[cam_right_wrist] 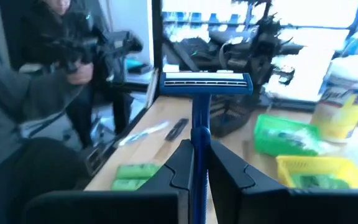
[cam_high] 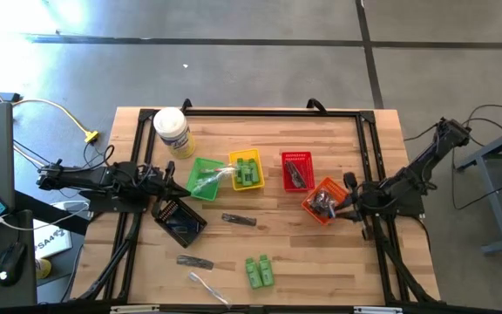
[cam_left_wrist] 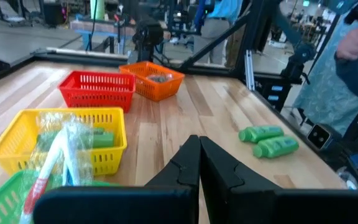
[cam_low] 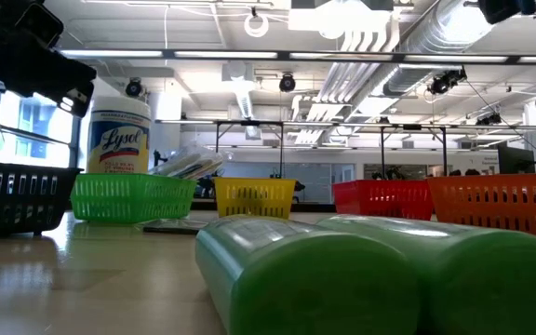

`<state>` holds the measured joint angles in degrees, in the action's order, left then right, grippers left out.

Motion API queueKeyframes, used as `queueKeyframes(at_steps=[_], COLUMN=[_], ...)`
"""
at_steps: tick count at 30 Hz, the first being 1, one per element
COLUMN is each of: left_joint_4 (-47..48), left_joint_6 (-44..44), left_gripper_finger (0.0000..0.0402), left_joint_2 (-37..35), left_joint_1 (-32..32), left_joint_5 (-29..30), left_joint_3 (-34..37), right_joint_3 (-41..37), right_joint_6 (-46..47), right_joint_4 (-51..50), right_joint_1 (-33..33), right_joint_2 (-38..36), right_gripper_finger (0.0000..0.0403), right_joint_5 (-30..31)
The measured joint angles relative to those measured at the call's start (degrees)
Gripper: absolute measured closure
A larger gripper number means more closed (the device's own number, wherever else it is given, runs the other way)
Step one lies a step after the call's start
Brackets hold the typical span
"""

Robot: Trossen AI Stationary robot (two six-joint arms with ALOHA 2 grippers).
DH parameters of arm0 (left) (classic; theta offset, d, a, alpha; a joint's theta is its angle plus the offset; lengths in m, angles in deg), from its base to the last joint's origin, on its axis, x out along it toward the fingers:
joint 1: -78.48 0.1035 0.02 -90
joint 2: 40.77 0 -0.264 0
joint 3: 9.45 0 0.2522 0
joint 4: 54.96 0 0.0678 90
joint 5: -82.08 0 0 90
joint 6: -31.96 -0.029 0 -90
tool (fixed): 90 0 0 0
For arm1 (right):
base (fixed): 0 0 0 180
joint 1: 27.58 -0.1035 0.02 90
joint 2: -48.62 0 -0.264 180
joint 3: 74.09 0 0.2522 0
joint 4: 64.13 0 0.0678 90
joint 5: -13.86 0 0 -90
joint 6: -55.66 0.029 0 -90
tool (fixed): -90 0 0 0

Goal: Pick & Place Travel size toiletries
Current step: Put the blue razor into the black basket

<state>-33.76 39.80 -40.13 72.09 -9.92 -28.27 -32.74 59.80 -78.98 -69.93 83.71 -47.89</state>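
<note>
One blue razor [cam_right_wrist: 199,112] is clamped upright in the right gripper [cam_right_wrist: 199,163] near the table's right edge, above the orange basket [cam_high: 323,199]; I'd keep it vertical and lower gently into the orange basket [cam_high: 296,169], not snagging the rim. Left gripper [cam_left_wrist: 199,163] waits shut by the black basket [cam_high: 179,221], green bottles [cam_high: 260,271] loose near the front edge

- The bench [cam_high: 321,253] is pale wood, smooth, lightly glossy.
- Baskets [cam_low: 387,198] are meshed plastic.
- Green bottles [cam_low: 361,274] are glossy plastic.
- The razor [cam_right_wrist: 202,112] is blue plastic.
</note>
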Motion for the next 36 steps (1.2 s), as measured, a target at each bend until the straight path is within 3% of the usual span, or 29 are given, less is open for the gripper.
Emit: queueKeyframes(at_steps=[9,13,18,23,28,36], left_joint_4=[-5.7,-14.2,-21.6,-21.4,-21.5,-21.5], left_joint_6=[2.3,2.5,2.5,1.1,-2.5,-13.6], left_gripper_finger=[0.0401,0.0388,0.0336,0.0265,0.0203,0.016], left_joint_2=[2.3,8.1,18.5,32.5,47.0,65.8], left_joint_1=[0.0,0.0,0.0,0.0,0.0,0.0], left_joint_5=[4.1,5.2,10.0,12.1,11.6,5.5], left_joint_3=[0.0,0.0,-2.9,-10.5,-21.3,-39.9], right_joint_3=[-14.4,-16.0,-16.0,-16.0,-16.0,-15.9], right_joint_6=[-3.9,-6.1,-8.4,-8.9,-8.9,-8.9], right_joint_4=[17.4,22.5,29.6,37.1,42.6,53.3], right_joint_1=[4.5,6.7,10.4,14.8,18.9,23.4], right_joint_2=[-7.7,-8.4,-6.5,-1.7,3.7,11.6], right_gripper_finger=[0.0381,0.0381,0.038,0.038,0.038,0.038], right_joint_5=[-1.6,-3.3,-9.5,-14.9,-15.6,-19.9])
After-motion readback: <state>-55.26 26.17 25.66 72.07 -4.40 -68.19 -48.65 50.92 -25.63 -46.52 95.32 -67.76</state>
